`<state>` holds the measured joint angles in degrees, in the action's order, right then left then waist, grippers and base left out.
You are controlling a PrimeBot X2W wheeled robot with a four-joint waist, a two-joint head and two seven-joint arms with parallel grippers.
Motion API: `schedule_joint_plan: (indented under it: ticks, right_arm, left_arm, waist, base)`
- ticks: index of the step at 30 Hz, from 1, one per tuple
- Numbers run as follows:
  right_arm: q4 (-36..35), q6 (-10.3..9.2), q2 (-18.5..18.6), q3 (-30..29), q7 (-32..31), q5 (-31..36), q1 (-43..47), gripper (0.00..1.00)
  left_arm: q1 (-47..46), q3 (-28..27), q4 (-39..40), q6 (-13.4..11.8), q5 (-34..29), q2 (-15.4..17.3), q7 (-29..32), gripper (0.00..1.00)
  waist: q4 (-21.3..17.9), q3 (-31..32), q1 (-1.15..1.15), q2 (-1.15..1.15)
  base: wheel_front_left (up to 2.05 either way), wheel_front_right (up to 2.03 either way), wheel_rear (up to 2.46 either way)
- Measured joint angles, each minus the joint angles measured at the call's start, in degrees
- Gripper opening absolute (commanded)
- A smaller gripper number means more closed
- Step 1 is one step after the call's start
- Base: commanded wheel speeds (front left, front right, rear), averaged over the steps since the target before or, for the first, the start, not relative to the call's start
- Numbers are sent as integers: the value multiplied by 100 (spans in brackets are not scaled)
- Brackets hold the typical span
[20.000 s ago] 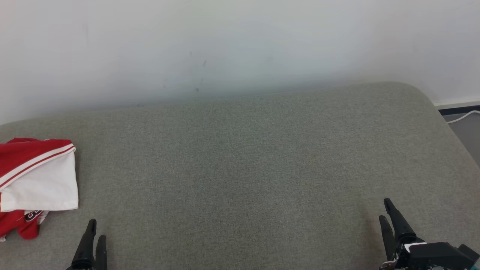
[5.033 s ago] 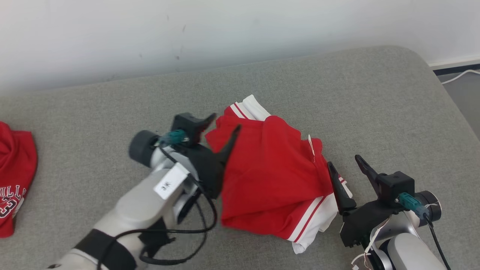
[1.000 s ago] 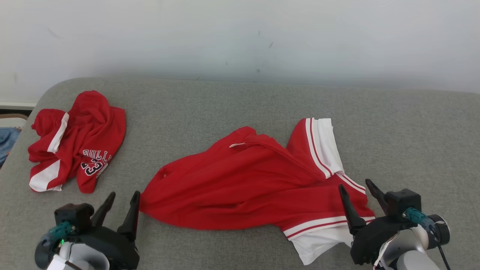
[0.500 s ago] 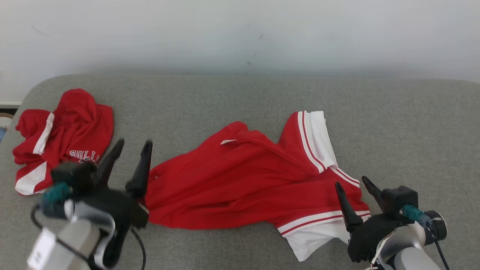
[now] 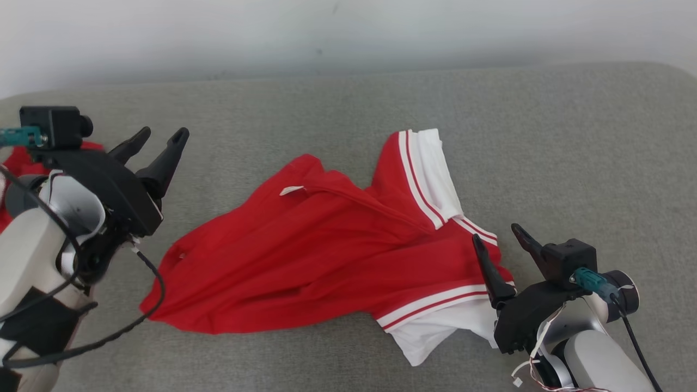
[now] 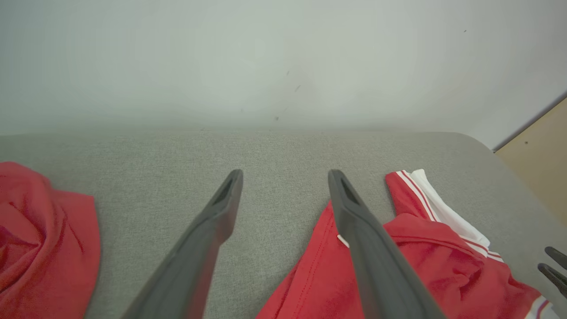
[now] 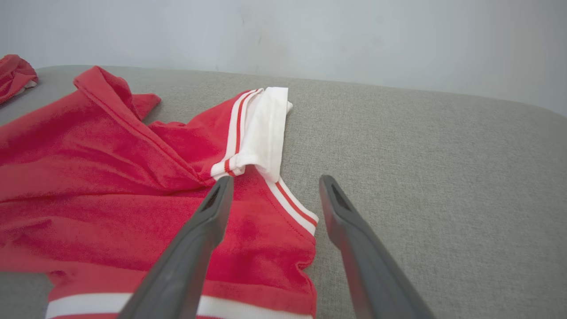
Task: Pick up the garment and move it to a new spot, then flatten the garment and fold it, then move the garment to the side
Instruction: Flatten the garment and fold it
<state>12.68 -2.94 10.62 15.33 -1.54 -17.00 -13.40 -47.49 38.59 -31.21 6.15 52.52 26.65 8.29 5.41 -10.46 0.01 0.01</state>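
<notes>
A red garment (image 5: 326, 250) with white striped hems lies spread and wrinkled on the grey cushion (image 5: 544, 136); the same garment (image 6: 398, 266) (image 7: 110, 168) fills part of each wrist view. My left gripper (image 5: 163, 139) stands open, raised to the left of the garment, holding nothing. My right gripper (image 5: 498, 239) is open low over the garment's right hem, one finger above the red cloth and one beyond its edge. In the right wrist view the fingers (image 7: 199, 239) straddle the striped hem without pinching it.
A second red garment (image 6: 40, 243) lies crumpled at the cushion's far left, mostly hidden behind my left arm (image 5: 32, 245) in the head view. A pale wall (image 5: 348, 32) runs behind the cushion. A tan panel (image 6: 540, 150) shows at the cushion's far end.
The head view has shifted. My left gripper has risen and moved away from the garment's left end, still open. The right gripper has stayed by the right hem.
</notes>
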Motion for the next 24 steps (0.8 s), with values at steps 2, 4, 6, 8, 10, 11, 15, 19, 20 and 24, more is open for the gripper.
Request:
schedule_joint_plan:
  ticks: [2, 4, 6, 8, 10, 11, 15, 19, 20, 24]
  right_arm:
    - [-1, 1, 3, -7, 0, 0, -31, 100]
    - [2, 19, 10, -10, -1, 0, -70, 100]
    - [-1, 38, 14, -16, 0, 0, -154, 100]
    - [-11, 41, 11, -14, 1, 1, -242, 100]
    - [-14, 43, 12, -13, 2, 1, -297, 100]
    - [-14, 43, 11, -11, 2, 1, -320, 100]
    - [-22, 44, 15, -23, 16, 7, -383, 100]
    - [-12, 51, 16, -33, 53, 8, -435, 100]
    - [-13, 51, 16, -36, 54, 8, -452, 100]
    - [-5, 52, 12, -33, 62, 21, -497, 100]
  left_arm:
    - [-140, 43, -153, 37, 78, -29, 253, 100]
    - [-311, 108, -293, 43, 109, -60, 459, 100]
    - [-466, 205, -411, 51, 108, -83, 668, 100]
    - [-586, 265, -580, 53, 120, -132, 894, 100]
    - [-672, 305, -768, 89, 178, -179, 1101, 100]
    - [-711, 356, -840, 91, 177, -182, 1193, 100]
    - [-810, 415, -1103, 92, 255, -246, 1514, 100]
    - [-960, 445, -1241, 94, 305, -349, 1694, 100]
    - [-987, 443, -1263, 94, 334, -377, 1712, 100]
    - [-1089, 567, -1404, 99, 339, -442, 1860, 100]
  waist:
    - [-92, -90, 0, 0]
    - [-182, -183, 0, 0]
    - [-269, -274, 0, 0]
    - [-353, -367, 0, 0]
    - [-436, -456, 1, 0]
    - [-476, -497, 1, 0]
    - [-622, -660, 1, 0]
    - [-748, -798, 1, 0]
    - [-772, -828, 1, 1]
    - [-857, -934, 1, 1]
  base:
    - [0, 0, 0]
    - [0, 0, 0]
    - [0, 0, 0]
    - [0, 0, 0]
    - [0, 0, 0]
    - [0, 0, 0]
    - [0, 0, 0]
    - [0, 0, 0]
    - [0, 0, 0]
    - [0, 0, 0]
